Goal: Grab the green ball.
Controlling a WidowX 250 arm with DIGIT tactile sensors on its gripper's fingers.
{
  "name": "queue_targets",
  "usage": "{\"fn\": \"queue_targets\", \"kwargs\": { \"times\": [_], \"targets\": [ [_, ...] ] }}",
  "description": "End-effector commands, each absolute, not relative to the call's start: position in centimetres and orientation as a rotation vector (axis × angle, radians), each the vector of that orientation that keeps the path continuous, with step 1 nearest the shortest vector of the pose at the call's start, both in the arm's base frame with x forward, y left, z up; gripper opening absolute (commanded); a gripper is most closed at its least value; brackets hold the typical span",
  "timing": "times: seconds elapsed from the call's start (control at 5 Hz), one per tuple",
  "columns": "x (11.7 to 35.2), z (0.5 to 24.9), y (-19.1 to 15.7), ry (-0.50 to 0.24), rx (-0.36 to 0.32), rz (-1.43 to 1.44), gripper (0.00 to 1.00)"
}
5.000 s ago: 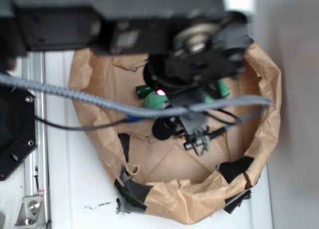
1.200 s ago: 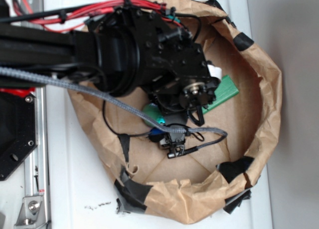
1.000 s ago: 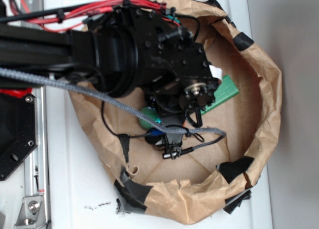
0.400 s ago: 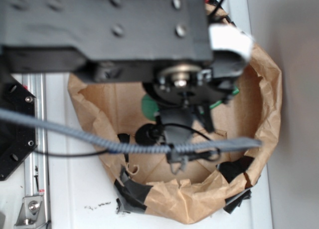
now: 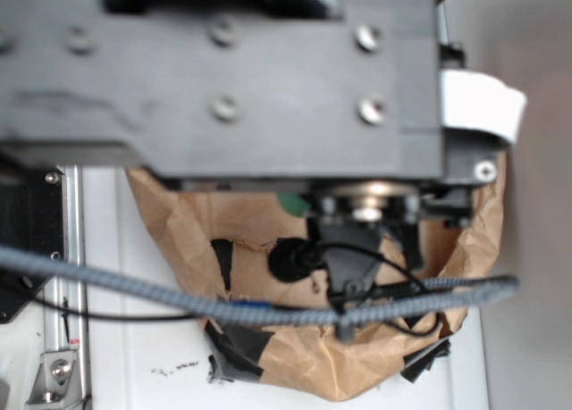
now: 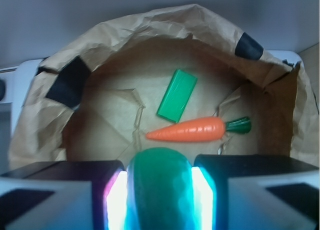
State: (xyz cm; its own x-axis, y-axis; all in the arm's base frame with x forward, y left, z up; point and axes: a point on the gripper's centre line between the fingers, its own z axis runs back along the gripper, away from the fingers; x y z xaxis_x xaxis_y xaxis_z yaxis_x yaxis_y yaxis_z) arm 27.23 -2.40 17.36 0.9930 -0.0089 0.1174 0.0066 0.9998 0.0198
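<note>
In the wrist view the green ball (image 6: pixel 160 185), teal and dimpled, fills the gap between my two dark fingers, and my gripper (image 6: pixel 160 192) is shut on it. The ball hangs well above the floor of the brown paper bowl (image 6: pixel 125 34). In the exterior view my blurred arm covers most of the frame. Only a sliver of the green ball (image 5: pixel 291 205) shows under the arm, and the fingers themselves are hidden there.
On the bowl's floor lie an orange carrot (image 6: pixel 192 129) with a dark green stem and a flat green block (image 6: pixel 177 95). The crumpled bowl wall (image 5: pixel 313 361) carries black tape patches. A grey sleeved cable (image 5: pixel 268 307) crosses the exterior view.
My arm has risen toward the exterior camera, growing large and blurred, carrying the ball up out of the bowl's bottom. The carrot and block stayed on the floor.
</note>
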Motion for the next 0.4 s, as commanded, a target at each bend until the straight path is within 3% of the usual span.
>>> {"fn": "queue_targets", "kwargs": {
  "times": [0.0,0.2],
  "targets": [
    [26.49,18.03,-2.57,-0.154,0.001,-0.022,0.00],
    [26.33,18.01,-2.66,-0.147,0.008,-0.020,0.00]
  ]
}}
